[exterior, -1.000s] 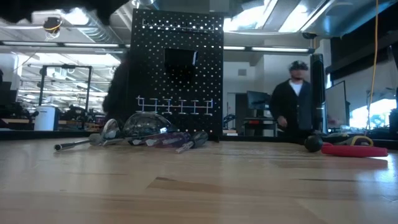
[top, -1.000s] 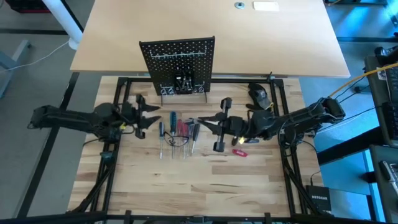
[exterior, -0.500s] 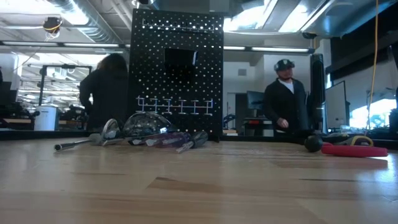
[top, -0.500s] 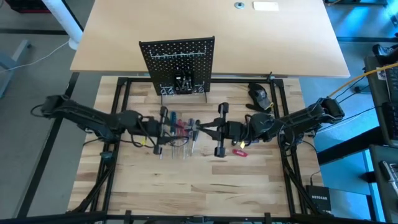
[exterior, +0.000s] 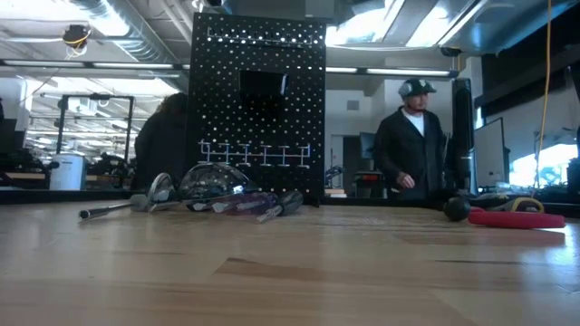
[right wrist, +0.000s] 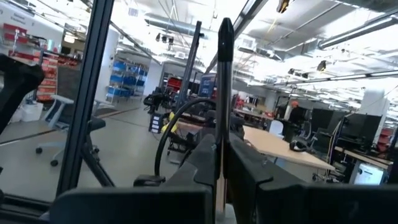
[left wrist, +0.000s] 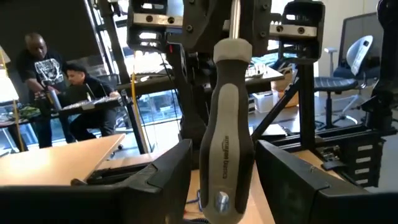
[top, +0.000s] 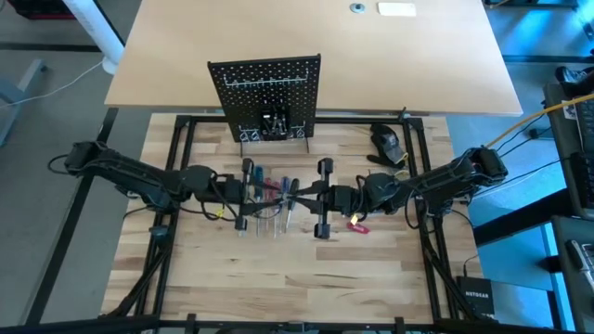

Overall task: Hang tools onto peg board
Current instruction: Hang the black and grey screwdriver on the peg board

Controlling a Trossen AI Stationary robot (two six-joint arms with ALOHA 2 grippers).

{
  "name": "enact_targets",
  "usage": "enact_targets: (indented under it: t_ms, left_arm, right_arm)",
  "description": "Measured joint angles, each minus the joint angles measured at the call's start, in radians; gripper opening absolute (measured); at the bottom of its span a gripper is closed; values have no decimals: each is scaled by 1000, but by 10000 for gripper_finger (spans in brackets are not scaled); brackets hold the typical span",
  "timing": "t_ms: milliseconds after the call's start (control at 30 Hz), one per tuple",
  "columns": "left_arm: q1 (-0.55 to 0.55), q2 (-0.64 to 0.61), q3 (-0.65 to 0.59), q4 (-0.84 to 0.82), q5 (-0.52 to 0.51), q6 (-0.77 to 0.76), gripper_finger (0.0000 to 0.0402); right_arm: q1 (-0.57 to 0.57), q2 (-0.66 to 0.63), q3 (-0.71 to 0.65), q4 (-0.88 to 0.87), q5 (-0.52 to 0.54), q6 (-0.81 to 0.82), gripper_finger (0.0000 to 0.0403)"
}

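Nearest me, both arms had met over the middle of the bench [top: 306, 278], reaching in from opposite sides toward the heap of tools [top: 264, 193]. The left gripper [top: 243, 190] had its jaws part open around a grey-and-black screwdriver handle [left wrist: 227, 149], which stood upright between the two dark fingers [left wrist: 155, 186], the silver shaft rising out of its top; I judged it was held that way so the handle could be offered to the left arm. The right gripper [top: 295, 193] faced it from the other side, its jaws together on a thin rod [right wrist: 217, 124], which looked like that same shaft, though I could not be sure. It read as a hand-over, or a two-handed re-grip before hanging. The rest of the tools, blue, red and black handled, lay bunched on the wood just beneath the grippers, and a red-handled piece [top: 357, 225] lay apart under the right arm. Beyond them the peg board [top: 266, 93] stood upright at the far edge of the work area, a row of hooks [exterior: 258, 152] low on its face. The stretch of bench between the heap and the board lay open for a carry. A dark rounded lump [top: 386, 139] sat off to the right of the board. Past the bench, two people [exterior: 412, 140] stood in the room.
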Motion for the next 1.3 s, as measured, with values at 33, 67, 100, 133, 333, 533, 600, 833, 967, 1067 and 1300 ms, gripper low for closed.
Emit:
enact_targets:
  t_ms: [33, 67, 100, 133, 333, 533, 600, 833, 967, 1067, 1300]
  left_arm:
    - [0, 3, 0, -4, 0, -9, 169]
    - [0, 7, 0, -13, 0, -18, 169]
    - [0, 15, 0, -18, 0, -25, 169]
    - [0, 24, 0, -13, 0, -33, 169]
    - [0, 68, -1, -4, 0, 0, 169]
    - [0, 44, -1, 6, 0, 9, 145]
    - [-3, 37, -1, 15, 0, -3, 131]
    - [-21, 36, -1, 20, -3, 10, 121]
    - [-20, 36, -1, 17, -4, 28, 113]
    - [-21, 35, -1, 11, -23, 59, 112]
    - [-21, 25, -1, 6, -41, 75, 114]
  right_arm:
    - [0, 0, 0, 6, 0, 0, 24]
    - [0, 0, 0, 13, 0, -1, 24]
    - [0, 0, 0, 24, 0, -1, 24]
    - [0, 0, 0, 33, -2, -1, 24]
    - [0, 9, 0, 36, -18, -3, 24]
    - [0, 10, 0, 27, -18, -4, 24]
    - [0, 9, 0, 28, -18, -4, 24]
    - [1, 8, 2, 25, -19, -4, 24]
    - [1, 8, 2, 23, -19, -3, 24]
    - [1, 8, 2, 21, -19, 5, 29]
    - [14, 8, 1, 21, -1, 31, 108]
